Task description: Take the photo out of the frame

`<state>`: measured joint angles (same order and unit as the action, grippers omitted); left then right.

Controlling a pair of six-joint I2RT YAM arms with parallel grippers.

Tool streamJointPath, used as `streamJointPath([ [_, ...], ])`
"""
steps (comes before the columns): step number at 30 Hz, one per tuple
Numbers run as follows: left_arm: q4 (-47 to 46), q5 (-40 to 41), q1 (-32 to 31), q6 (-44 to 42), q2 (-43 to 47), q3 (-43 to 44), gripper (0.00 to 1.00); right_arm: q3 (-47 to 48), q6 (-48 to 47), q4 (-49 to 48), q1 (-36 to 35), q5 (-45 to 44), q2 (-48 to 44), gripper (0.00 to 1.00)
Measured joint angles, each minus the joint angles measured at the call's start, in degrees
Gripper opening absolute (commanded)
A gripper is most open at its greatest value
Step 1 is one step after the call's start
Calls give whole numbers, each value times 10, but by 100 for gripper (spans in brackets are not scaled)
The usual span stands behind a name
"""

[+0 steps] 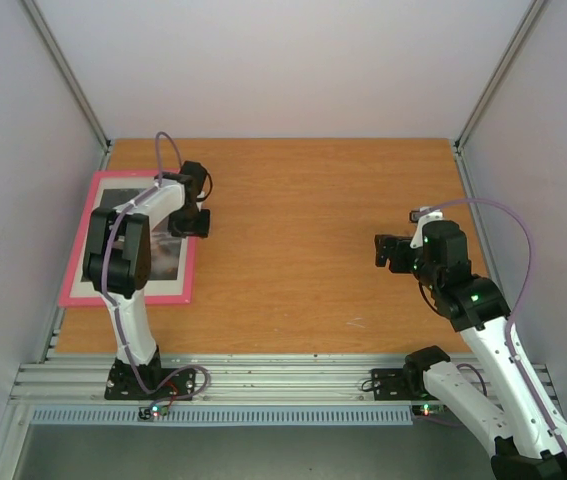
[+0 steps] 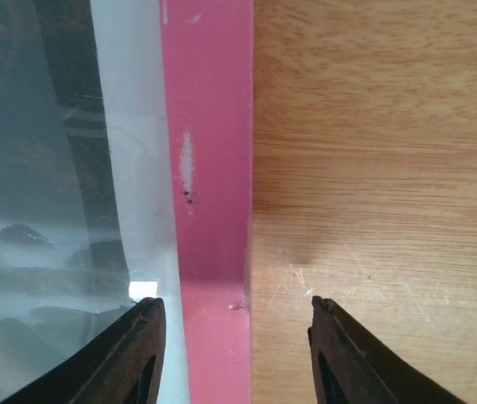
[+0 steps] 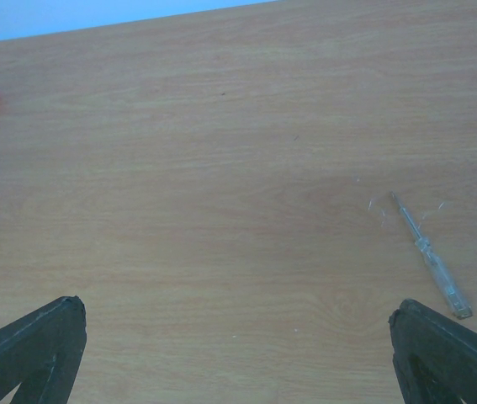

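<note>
One pink frame, one photo, two robot arms

frame lies flat on the table, over at its left edge, photo inside it. left gripper straddles the frame's right rail, one finger either side. right gripper is over the table's right part, well apart.

A robotics lab test cell; plain white panels wall in a wooden tabletop on three sides, held by bare aluminium struts; the left arm and right arm, white with trailing cables, stand bolted to a slotted aluminium rail at the near edge.
</note>
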<state>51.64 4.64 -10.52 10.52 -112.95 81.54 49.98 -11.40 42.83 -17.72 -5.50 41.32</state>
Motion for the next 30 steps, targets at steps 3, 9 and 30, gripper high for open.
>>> streamJointPath([
  [3,0,-2,-1,1,-2,0,47,0,0,0,0,0,3,98],
  [9,-1,0,-1,1,-19,0,42,0,0,0,0,0,3,98],
  [30,23,-33,-75,61,-27,55,15,0,0,0,0,3,-4,98],
])
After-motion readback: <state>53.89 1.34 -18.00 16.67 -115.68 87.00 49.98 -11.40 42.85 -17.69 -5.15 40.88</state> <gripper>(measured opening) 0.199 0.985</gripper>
